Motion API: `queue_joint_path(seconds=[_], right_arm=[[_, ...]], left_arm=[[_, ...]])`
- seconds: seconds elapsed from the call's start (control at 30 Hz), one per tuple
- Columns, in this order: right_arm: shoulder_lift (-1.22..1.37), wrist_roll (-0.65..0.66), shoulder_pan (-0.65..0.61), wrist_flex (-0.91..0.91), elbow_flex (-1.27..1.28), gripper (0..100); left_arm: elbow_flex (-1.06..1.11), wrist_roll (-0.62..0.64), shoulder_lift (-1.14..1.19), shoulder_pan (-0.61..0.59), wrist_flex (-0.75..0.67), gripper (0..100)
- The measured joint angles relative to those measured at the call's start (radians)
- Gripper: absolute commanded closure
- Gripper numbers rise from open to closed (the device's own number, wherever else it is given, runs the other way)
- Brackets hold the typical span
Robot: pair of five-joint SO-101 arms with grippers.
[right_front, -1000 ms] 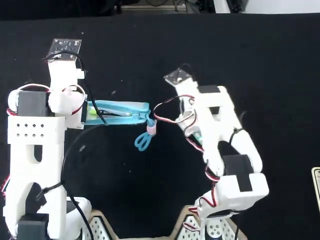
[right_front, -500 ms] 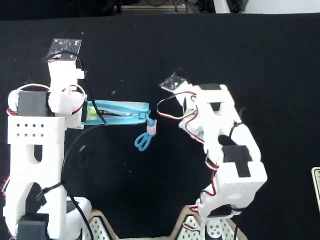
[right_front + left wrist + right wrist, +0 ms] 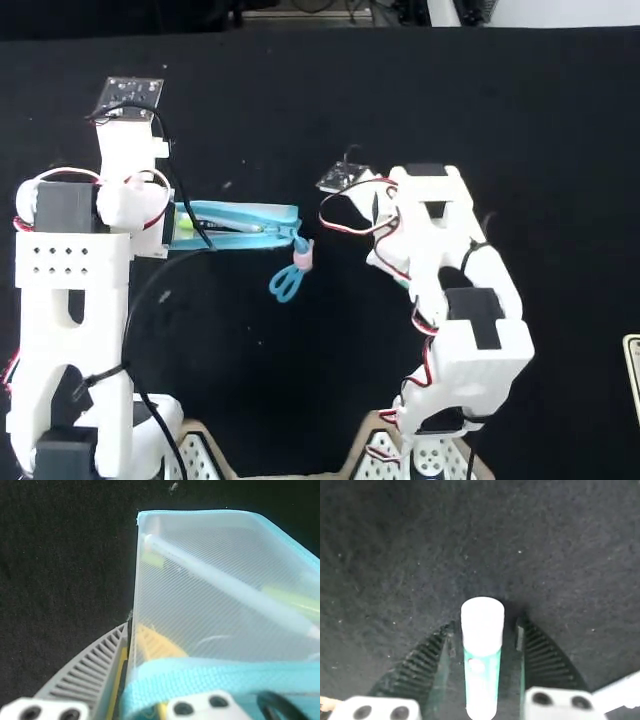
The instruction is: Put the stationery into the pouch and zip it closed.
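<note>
A teal mesh pouch (image 3: 240,226) lies flat left of centre, its zipper's pink and blue pull loop (image 3: 289,276) trailing off the right-hand end. My left gripper (image 3: 172,228) is shut on the pouch's left end. In the left wrist view the pouch (image 3: 215,605) sits pinched at my left gripper (image 3: 129,672), with a white pen (image 3: 225,586), a yellow-green marker (image 3: 295,600) and a yellow item (image 3: 152,647) inside. My right gripper (image 3: 482,630) is open around a green stick with a white cap (image 3: 481,645), down at the black cloth. The right arm (image 3: 430,250) stands right of the pouch.
Black cloth (image 3: 520,130) covers the whole table. A pale object (image 3: 633,372) pokes in at the right edge. Both arm bases (image 3: 300,455) stand at the front edge. Open cloth lies between the pull loop and the right arm.
The right arm's wrist has turned and dropped slightly toward the pouch side, its gripper open around the stick. The left arm and the pouch have stayed put.
</note>
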Motion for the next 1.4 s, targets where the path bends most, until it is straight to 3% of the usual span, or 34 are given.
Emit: queue_joint_path(seconds=[0.2,0.3,0.53,0.8,1.1,1.4], right_arm=[[0.026,-0.052,-0.002,-0.014,-0.017,84.1],[0.028,-0.140,-0.002,-0.018,-0.018,98.8],[0.031,-0.190,0.012,-0.028,-0.031,98.8],[-0.390,-0.247,-0.009,0.201,-0.020,98.8],[-1.085,-0.517,-0.334,0.255,-0.020,98.7],[-1.353,-0.710,-0.686,-0.028,-0.020,98.7]], left_arm=[[0.000,0.000,0.000,0.000,0.000,97],[0.000,0.000,0.000,0.000,0.000,97],[0.000,0.000,0.000,0.000,0.000,97],[0.000,0.000,0.000,0.000,0.000,97],[0.003,0.000,0.000,0.000,0.000,97],[0.009,0.000,0.000,0.000,0.000,97]])
